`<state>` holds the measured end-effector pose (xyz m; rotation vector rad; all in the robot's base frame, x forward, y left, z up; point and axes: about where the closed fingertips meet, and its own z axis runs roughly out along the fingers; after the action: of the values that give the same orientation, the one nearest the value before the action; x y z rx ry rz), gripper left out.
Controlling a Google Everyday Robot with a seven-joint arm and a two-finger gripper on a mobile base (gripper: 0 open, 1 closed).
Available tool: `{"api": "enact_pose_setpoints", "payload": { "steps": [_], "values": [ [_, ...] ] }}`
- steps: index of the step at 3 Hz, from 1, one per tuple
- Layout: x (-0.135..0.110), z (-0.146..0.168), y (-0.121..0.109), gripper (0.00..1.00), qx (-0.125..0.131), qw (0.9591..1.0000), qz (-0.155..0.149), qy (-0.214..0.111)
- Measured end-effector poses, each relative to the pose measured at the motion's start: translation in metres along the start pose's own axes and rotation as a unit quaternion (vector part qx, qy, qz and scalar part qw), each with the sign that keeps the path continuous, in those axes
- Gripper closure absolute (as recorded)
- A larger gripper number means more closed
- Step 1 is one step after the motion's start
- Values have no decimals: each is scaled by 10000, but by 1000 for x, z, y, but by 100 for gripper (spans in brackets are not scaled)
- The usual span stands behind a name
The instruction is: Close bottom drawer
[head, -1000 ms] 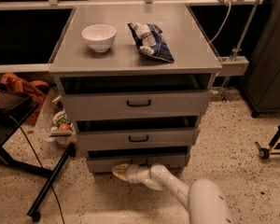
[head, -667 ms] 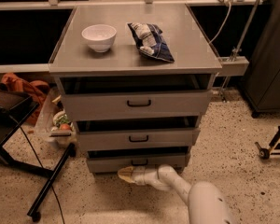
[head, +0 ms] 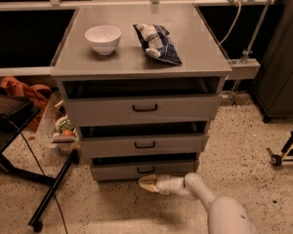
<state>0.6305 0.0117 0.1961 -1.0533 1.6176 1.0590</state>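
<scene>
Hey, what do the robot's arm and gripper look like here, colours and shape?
The arm is smooth and off-white, built of rounded, tube-like segments that widen into a bulbous section near the camera. No cables or markings show on it. The gripper, low by the floor just in front of the bottom drawer, is a pale tan, tapered tip.

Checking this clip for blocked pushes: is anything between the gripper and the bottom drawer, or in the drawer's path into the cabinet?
Nothing visible. The gripper sits low, right at the front panel of the bottom drawer, with nothing between them. The dark gap above the panel hides the drawer's inside.
</scene>
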Motion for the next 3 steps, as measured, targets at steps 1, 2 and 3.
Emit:
{"api": "enact_pose_setpoints", "payload": {
  "steps": [1, 2, 3],
  "values": [
    [-4, -35, -1, 100, 68, 10000, 59, 6],
    [-13, -63, 0, 100, 246, 9997, 36, 11],
    [-29, -94, 6, 100, 529, 9985, -36, 139]
  ]
}}
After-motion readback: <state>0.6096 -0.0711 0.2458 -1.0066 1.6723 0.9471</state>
